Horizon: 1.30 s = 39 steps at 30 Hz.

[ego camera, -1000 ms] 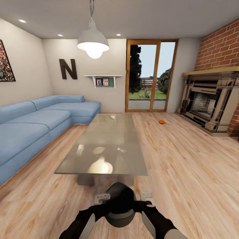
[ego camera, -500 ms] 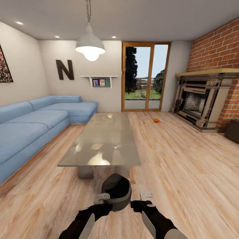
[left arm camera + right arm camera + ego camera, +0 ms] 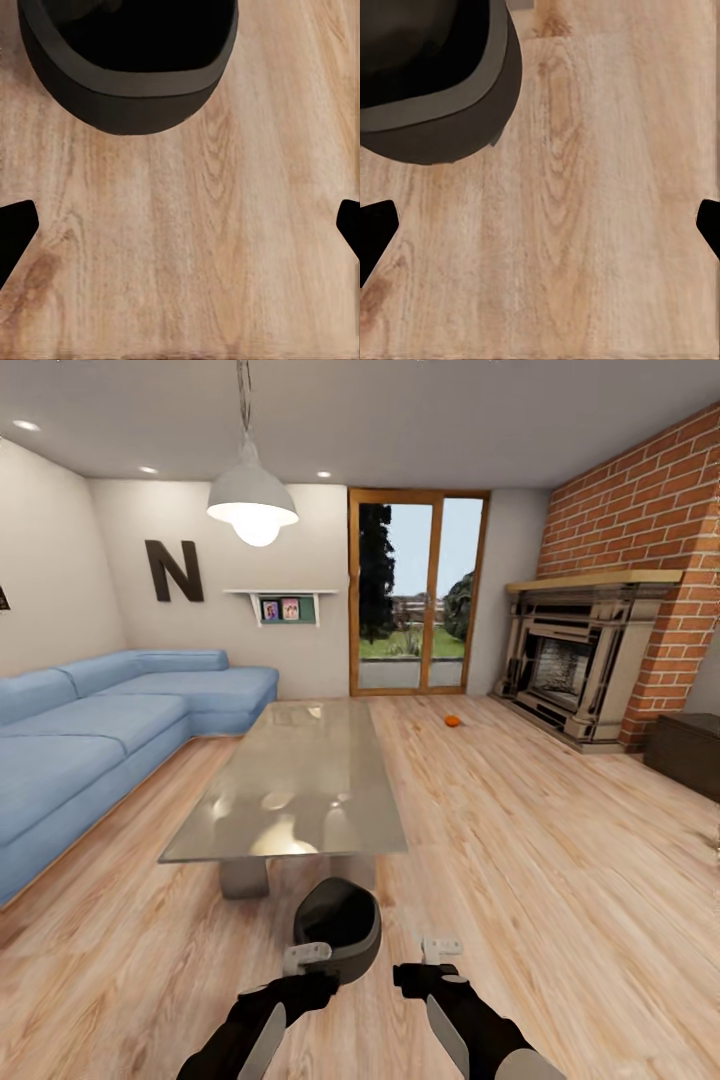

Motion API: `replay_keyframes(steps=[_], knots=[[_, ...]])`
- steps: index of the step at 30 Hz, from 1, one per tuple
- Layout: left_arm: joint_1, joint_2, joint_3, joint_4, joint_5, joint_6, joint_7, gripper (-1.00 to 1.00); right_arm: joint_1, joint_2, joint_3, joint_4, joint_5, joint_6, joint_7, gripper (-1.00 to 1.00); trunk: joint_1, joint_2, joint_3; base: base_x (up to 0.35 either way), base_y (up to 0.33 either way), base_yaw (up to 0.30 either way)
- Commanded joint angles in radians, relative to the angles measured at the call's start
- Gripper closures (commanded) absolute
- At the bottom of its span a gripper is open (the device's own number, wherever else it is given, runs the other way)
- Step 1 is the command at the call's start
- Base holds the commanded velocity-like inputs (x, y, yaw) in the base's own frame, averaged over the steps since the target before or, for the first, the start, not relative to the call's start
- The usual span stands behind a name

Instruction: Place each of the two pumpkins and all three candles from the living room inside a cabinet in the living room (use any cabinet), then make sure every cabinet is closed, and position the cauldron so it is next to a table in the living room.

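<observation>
The cauldron [image 3: 338, 928] sits on the wooden floor [image 3: 560, 860], upright so its wide mouth faces up, just in front of the near short edge of the tabletop [image 3: 290, 780]. That pale grey, glossy slab reflects the pendant lamp [image 3: 252, 500] hanging above it. The left claw [image 3: 306, 957] is right at the cauldron's near rim, while the right claw [image 3: 441, 948] hangs over bare floor just beside the pot, on its right.

From the left wrist, the claw [image 3: 180, 225] is spread wide, its dark fingertips [image 3: 15, 232] at the picture's two sides with nothing but floorboards between them; the cauldron's thick rim [image 3: 127, 82] lies ahead, apart from the fingers. Same story from the right wrist: the claw [image 3: 540, 225] is released and wide, holding nothing, with the cauldron [image 3: 435, 90] off ahead.

Far across the floor, one pumpkin [image 3: 452, 720] rests near the glass door [image 3: 415, 595], between the tabletop's far end and the fireplace [image 3: 575, 660]. A dark brown cabinet [image 3: 685, 752] shows at the right edge, beside the brick wall [image 3: 640, 510]. The blue sofa [image 3: 110, 720] runs along the left.
</observation>
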Motion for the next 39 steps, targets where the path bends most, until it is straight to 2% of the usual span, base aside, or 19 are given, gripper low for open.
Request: replay_keyframes(steps=[1,5,11,29,39], knots=[[0.0,0.0,-0.002,-0.001,0.009,0.005,0.005,-1.0,0.0,-0.001,0.008,-0.002,-0.01,0.005,-0.008,-1.0,-0.005,0.007,0.002,-0.318,0.0,-0.002],[0.0,0.0,-0.002,-0.001,0.009,0.004,0.005,-1.0,0.0,-0.001,0.009,-0.002,-0.009,0.006,-0.008,-1.0,-0.02,0.035,0.015,-0.333,0.0,-0.001],[0.0,0.001,-0.002,-0.003,0.009,0.003,0.004,-1.0,0.0,-0.001,0.011,-0.002,-0.009,0.006,-0.008,-1.0,-0.02,0.035,0.015,-0.236,0.0,0.0],[0.001,0.001,-0.002,-0.032,0.009,0.002,0.005,-1.0,0.0,0.0,0.014,-0.005,-0.009,-0.005,-0.01,-1.0,-0.02,0.035,0.015,-0.01,0.0,-0.004],[0.001,0.001,-0.002,-0.034,0.009,0.001,0.005,-1.0,0.0,-0.001,0.007,-0.005,-0.011,0.007,-0.01,-1.0,-0.02,0.035,0.015,0.0,0.0,-0.241]])
